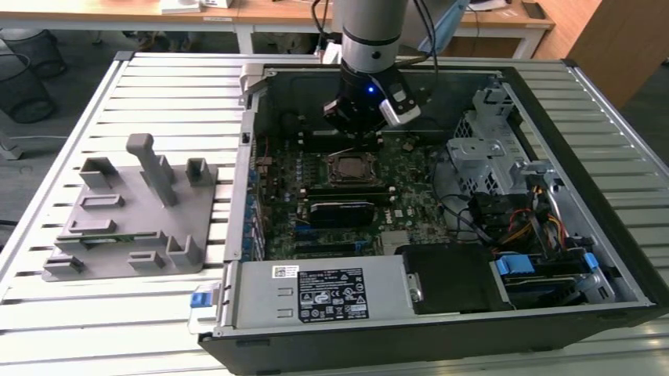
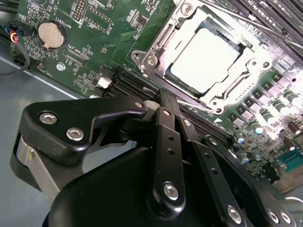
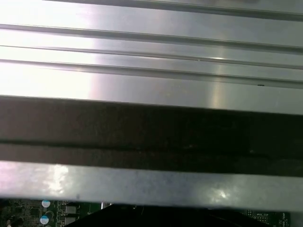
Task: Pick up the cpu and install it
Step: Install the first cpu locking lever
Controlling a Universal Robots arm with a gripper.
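The cpu (image 2: 204, 59) lies flat in the socket frame (image 2: 158, 45) on the green motherboard (image 2: 94, 33), its pale silver top facing up and the metal load plate folded around its edges. In the exterior view the same cpu (image 1: 346, 167) sits near the middle of the motherboard (image 1: 408, 200), inside the open computer case (image 1: 585, 102).

Just beyond the socket, toward the case's back wall, the gripper (image 1: 361, 135) hangs over the board with nothing in it. In the second wrist view the black linkage and fingers (image 2: 165, 101) are drawn together with no gap between them, their tip stopping just short of the socket frame's corner and not touching the cpu.

A round coin battery (image 2: 51, 35) sits on the motherboard well apart from the socket. Outside the case, on the slatted metal table (image 1: 157, 74), stands a grey plastic fixture (image 1: 136, 211). The power supply (image 1: 319, 291) fills the case's near corner, beside the drive bay with blue clips (image 1: 522, 265).
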